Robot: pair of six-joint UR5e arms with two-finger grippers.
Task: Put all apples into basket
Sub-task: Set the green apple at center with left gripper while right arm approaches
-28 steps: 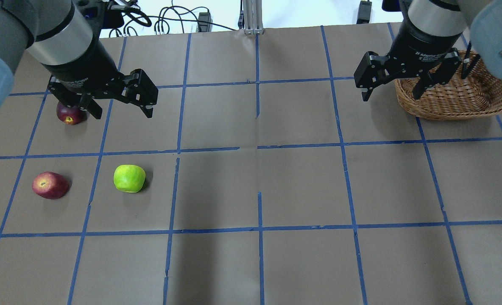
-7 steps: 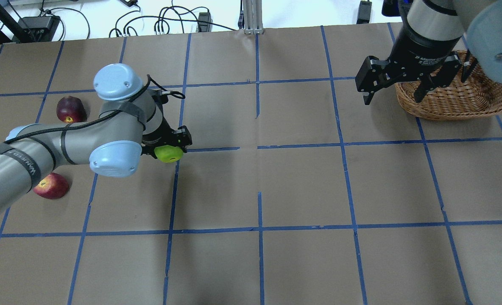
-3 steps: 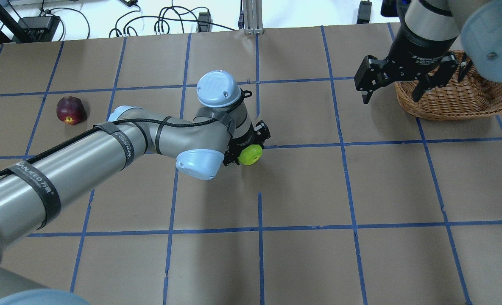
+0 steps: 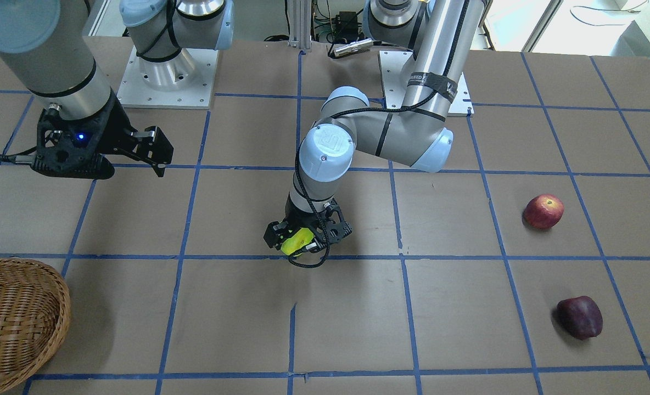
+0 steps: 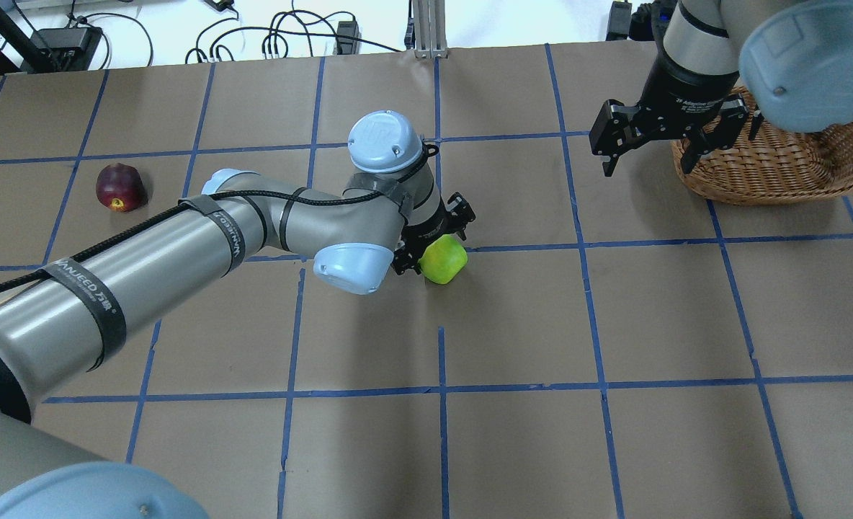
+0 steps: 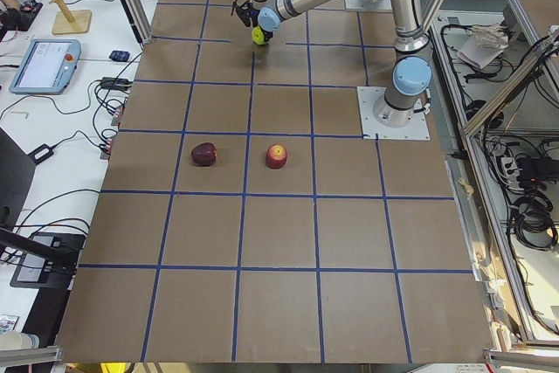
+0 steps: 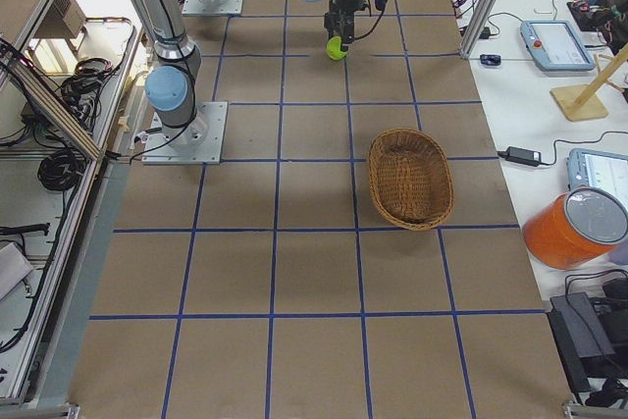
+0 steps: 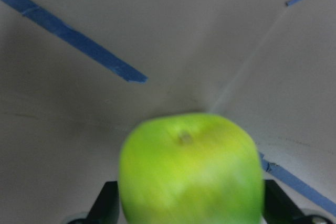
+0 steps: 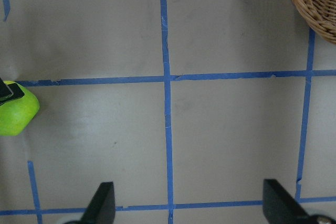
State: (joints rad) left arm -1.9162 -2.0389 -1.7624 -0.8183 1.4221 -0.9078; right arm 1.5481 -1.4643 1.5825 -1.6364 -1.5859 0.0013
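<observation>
One green apple (image 5: pixel 444 261) sat between the opening left jaws. The basket (image 5: pixel 779 173) lay well rightward — near the spread, empty right jaws.

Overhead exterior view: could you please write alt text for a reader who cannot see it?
The left gripper is releasing the green apple at mid-table. The right gripper hangs open beside the basket; a maroon apple lies far left.

Bright, even light from above; soft grey shadows lie on the brown table (image 5: pixel 527 317) around mid-frame in the overhead view. The top edge of that view is washed out white. In the left wrist view the green apple (image 8: pixel 191 174) is blurred; the right wrist view is sharp
</observation>
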